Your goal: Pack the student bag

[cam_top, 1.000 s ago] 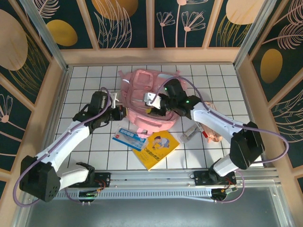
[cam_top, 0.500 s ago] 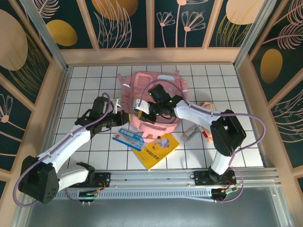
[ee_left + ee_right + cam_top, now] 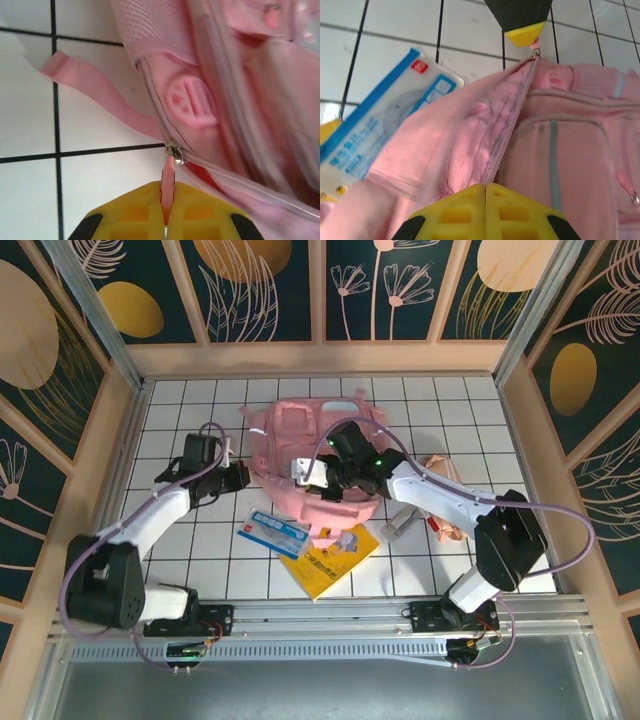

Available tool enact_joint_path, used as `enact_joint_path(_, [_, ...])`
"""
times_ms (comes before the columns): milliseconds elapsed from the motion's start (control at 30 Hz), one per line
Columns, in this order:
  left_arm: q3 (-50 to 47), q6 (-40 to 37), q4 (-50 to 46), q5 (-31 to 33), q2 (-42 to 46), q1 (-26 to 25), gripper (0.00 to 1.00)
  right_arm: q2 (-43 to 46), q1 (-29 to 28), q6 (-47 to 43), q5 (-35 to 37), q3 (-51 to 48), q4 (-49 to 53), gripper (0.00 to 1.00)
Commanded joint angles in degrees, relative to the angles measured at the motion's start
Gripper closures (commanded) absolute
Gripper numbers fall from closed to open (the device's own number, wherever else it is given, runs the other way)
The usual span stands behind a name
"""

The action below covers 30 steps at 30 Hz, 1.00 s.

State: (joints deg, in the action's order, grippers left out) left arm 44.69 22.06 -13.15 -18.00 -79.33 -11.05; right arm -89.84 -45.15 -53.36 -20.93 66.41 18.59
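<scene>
Pink bag [image 3: 300,430] lies flat mid-bench [image 3: 200,390], a bit toward the far edge. A blue card pack [image 3: 275,533] and a yellow book [image 3: 335,558] lie just on its near side, not yet packed.

Left fingers [image 3: 167,225] are pinched fully together on the pink zip pull [image 3: 168,177], with the metal slider [image 3: 175,152] right at their tips, at the bag's left end. Right fingers [image 3: 485,212] are also fully closed, clamping the bag's fabric on the zip line at its near edge.

Key relation: the zip track is the long axis here. It runs straight from the right fingers to the left fingers' pull, so the two grips sit at opposite ends of one seam. The left arm has the pull and the right arm acts as anchor. My read is that the zip gets worked by dragging the pull along this line while the right grip keeps the cloth taut. I can't tell from the frames whether the stretch between them is open or zipped.

Versus a second ago:
- The right fingers were apart over the bag top, and have since dropped to the near seam and closed.
- The left fingers have shifted toward the left edge.
- The bag looks pulled wider on that side.
- The card pack and book are unchanged.
</scene>
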Motion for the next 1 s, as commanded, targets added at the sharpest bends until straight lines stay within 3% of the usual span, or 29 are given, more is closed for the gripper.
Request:
enact_joint_path(0, [0.60,2.17,4.49,-1.81,-2.43,1.65,1.00,0.49,1.00,-1.38,4.97,-0.13,4.36,1.00])
enact_joint_path(33, [-0.11,5.13,6.19,-4.66,-1.92,0.85,1.00,-0.31,0.89,2.32,4.91,0.92,3.89,0.94])
enact_joint_path(67, [-0.58,6.30,7.07,-5.17,-0.99,-0.53,1.00,-0.91,0.78,5.70,3.75,2.18,3.61,0.79])
enact_joint_path(133, [-0.74,6.41,6.83,-2.27,2.16,-5.90,1.00,-1.94,-0.11,15.40,0.96,4.08,0.55,0.64])
enact_joint_path(200, [-1.74,9.01,7.86,-2.64,5.05,-8.89,1.00,-2.42,-2.32,22.31,0.65,4.56,-3.14,0.62])
enact_joint_path(233, [-2.82,11.36,9.19,-4.14,6.27,-9.17,1.00,-2.53,-3.81,24.29,2.11,4.07,-5.12,0.56])
enact_joint_path(367, [-5.22,16.02,10.31,-5.67,10.13,-9.35,1.00,-5.52,-6.40,25.04,8.12,3.19,-6.85,0.53])
enact_joint_path(433, [-5.49,16.07,9.64,-5.13,11.79,-9.34,1.00,-7.62,-6.58,24.71,7.77,4.04,-4.33,0.51])
enact_joint_path(533, [-5.99,16.54,9.84,-5.84,12.37,-9.35,1.00,-8.84,-6.62,25.24,4.31,3.83,-2.42,0.51])
enact_joint_path(600, [-6.12,17.34,9.94,-6.96,11.55,-9.34,1.00,-9.41,-6.62,26.14,4.23,3.55,-1.97,0.58])
enact_joint_path(667, [-6.66,18.16,10.80,-7.66,11.24,-9.34,1.00,-9.82,-6.66,26.62,5.14,3.72,-1.26,0.81])
enact_joint_path(700, [-7.03,18.61,11.31,-7.42,11.33,-9.38,1.00,-9.92,-6.62,26.81,6.48,3.66,-1.20,0.99])
enact_joint_path(767, [-6.97,17.57,11.04,-5.97,11.65,-9.35,1.00,-8.75,-6.54,26.78,8.88,2.77,-2.02,1.00])
enact_joint_path(867, [-4.03,10.42,4.42,3.29,11.40,-8.23,1.00,-4.85,-5.76,24.64,7.44,0.57,-3.34,1.00])
enact_joint_path(967, [-2.28,5.20,2.95,1.36,5.47,0.58,1.00,-2.05,-4.49,21.70,3.09,-0.47,-3.16,1.00])
